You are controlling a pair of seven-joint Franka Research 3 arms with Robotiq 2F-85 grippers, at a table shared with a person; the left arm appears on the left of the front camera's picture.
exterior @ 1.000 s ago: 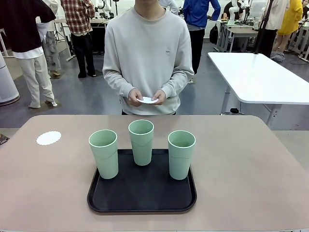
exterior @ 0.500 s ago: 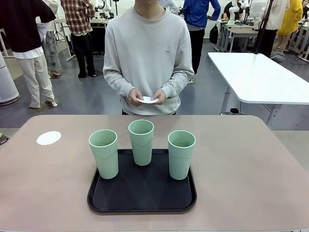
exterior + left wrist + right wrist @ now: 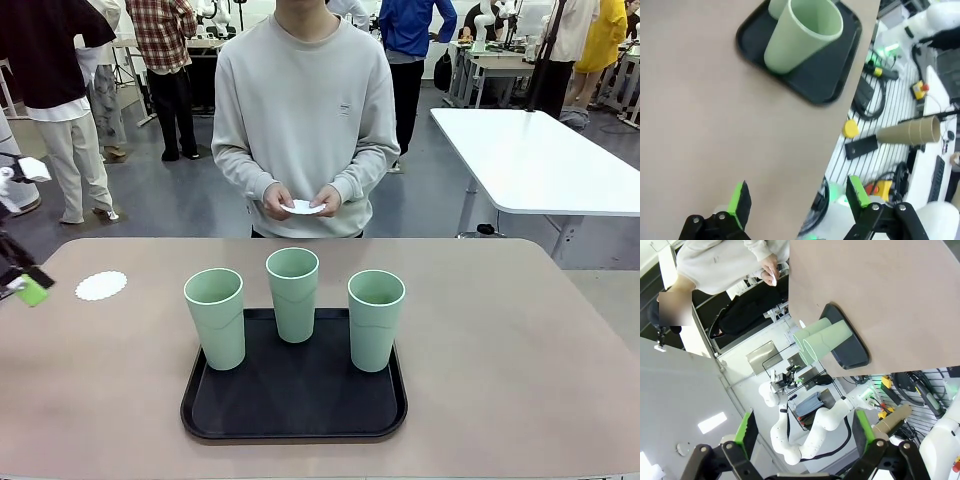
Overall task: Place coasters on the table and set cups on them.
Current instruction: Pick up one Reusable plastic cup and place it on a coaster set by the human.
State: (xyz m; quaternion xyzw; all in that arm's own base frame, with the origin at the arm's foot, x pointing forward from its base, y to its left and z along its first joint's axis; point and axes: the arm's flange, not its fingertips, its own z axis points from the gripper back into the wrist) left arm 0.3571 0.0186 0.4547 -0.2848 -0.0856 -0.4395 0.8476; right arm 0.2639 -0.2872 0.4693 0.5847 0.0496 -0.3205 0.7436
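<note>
One lacy paper coaster is lying flat on the tan table toward its far left corner. It is sitting well apart from everything else, apparently as a landing spot for a cup. Across the table, the person's hands are pinching the other coasters together at waist height, probably to peel one off before laying it down. How many are in that thin white stack I cannot tell. The three mint-green tumblers are all standing upright, mouths up, on the black tray: the left cup, the middle cup farther back, and the right cup. None is sitting on a coaster, so the cup half of the task is not yet begun. The left gripper is hovering over bare tabletop by the table's left edge, near the laid coaster. Its jaws are standing wide apart with nothing between the green pads, which suits a reach for a broad tumbler. The right gripper is hanging high off the table, likewise spread wide and empty, likely leaving room for the person's hands.
</note>
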